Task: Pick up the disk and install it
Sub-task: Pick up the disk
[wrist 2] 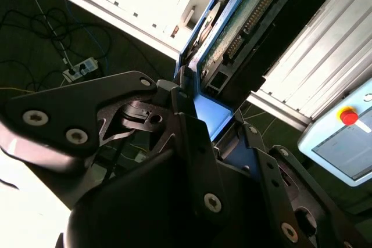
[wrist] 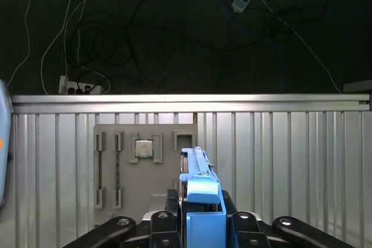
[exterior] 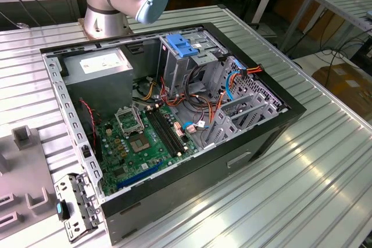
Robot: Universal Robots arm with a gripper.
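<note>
While the disk is held: count the pick-up as done; you see the disk lifted clear of the surface and resting on nothing.
Remaining work: installation is not yet done; the disk is outside the computer case, which lies open with its interior exposed.
End effector state: clenched on the disk, one finger on each flat face, close to its blue plastic frame.
Disk orientation: edge-on in the first wrist view, blue frame toward the camera; the second wrist view shows you its green circuit board.
Disk location: over the surface, near a grey fixture tray that carries a square chip.
Arm pose: in the exterior view, the arm base stands on the surface at the far side of the case. Judge the wrist as tipped downward, since the first wrist view looks past the disk to the surface and the floor beyond its edge.
</note>
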